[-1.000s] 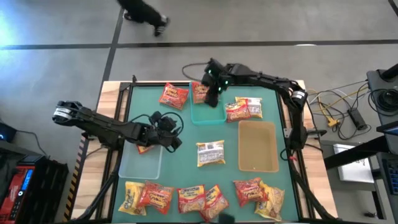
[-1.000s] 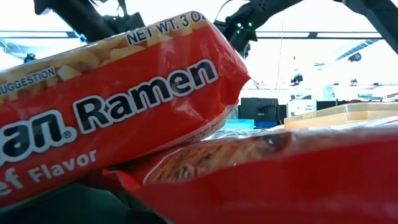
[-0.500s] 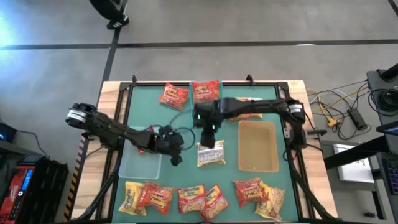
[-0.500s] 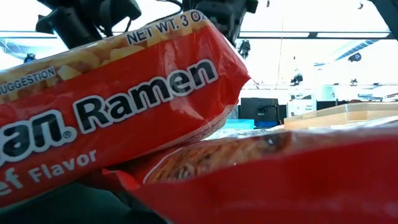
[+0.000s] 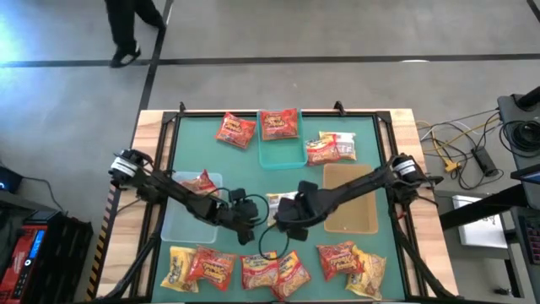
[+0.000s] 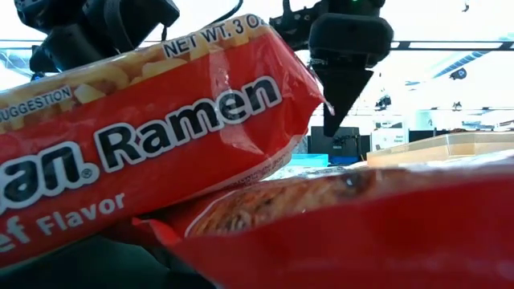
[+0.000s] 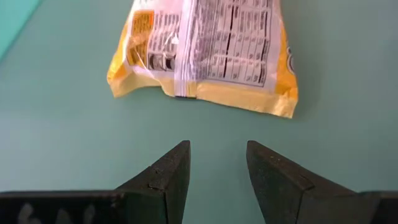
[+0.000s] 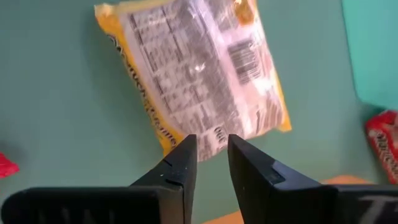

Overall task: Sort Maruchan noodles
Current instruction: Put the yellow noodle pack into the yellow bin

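**Yellow noodle packet lies between two tools at mid-table**

The yellow noodle packet (image 5: 284,201) lies flat on the green table (image 5: 245,165), label side down so its white nutrition panel faces up, in the gap between the clear bin (image 5: 192,218) and the tan bin (image 5: 350,198).

Both arms have closed in on it. In the high view the right tool (image 5: 289,216) sits just at the packet's near edge, partly over it, while the left tool (image 5: 246,225) hangs a little farther off, to the packet's left and nearer the front row of packets (image 5: 261,268). I judge the right arm the nearer one and the likelier to take it.

From the right wrist view the packet (image 8: 196,71) lies directly ahead of the right tool (image 8: 211,155), its corner reaching the fingertips; the fingers stand only narrowly apart and hold nothing. From the left wrist view the packet (image 7: 205,53) lies ahead with bare table between, and the left tool (image 7: 217,163) has its fingers moderately apart, empty.

The packet is slightly longer than wide. In the high view its long axis runs roughly across the table, left to right; in the right wrist view it sits skewed to the fingers, so a grip would probably catch a corner or short edge.
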You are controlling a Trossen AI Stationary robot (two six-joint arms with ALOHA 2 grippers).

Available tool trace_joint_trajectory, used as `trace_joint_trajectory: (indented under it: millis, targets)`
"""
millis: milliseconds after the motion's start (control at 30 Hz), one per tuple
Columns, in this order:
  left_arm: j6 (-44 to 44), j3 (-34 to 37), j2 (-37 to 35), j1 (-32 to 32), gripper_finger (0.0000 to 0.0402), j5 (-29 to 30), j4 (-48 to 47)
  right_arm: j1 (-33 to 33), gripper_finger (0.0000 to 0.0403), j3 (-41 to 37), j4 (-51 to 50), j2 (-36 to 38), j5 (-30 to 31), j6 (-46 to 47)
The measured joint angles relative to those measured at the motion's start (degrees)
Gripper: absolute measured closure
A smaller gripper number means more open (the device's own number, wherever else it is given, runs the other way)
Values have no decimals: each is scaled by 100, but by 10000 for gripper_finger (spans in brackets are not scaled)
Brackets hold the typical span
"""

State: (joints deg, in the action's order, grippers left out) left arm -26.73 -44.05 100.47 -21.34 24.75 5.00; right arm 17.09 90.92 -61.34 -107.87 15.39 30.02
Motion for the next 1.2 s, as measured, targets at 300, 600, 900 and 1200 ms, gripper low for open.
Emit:
trace_joint_trajectory:
  millis: [300,600,900,1200]
  targets:
    - [-240,-2,92,9,260,-27,102,93,288,-239,21,0,25,335]
    - [-713,-2,87,-6,260,-723,136,38,234,-239,-62,0,-28,981]
    - [-1470,-24,375,-48,260,-1503,800,54,169,-248,-38,0,-90,1008]
    - [-1487,-13,282,118,260,-1707,758,56,165,-387,-137,0,-226,1009]
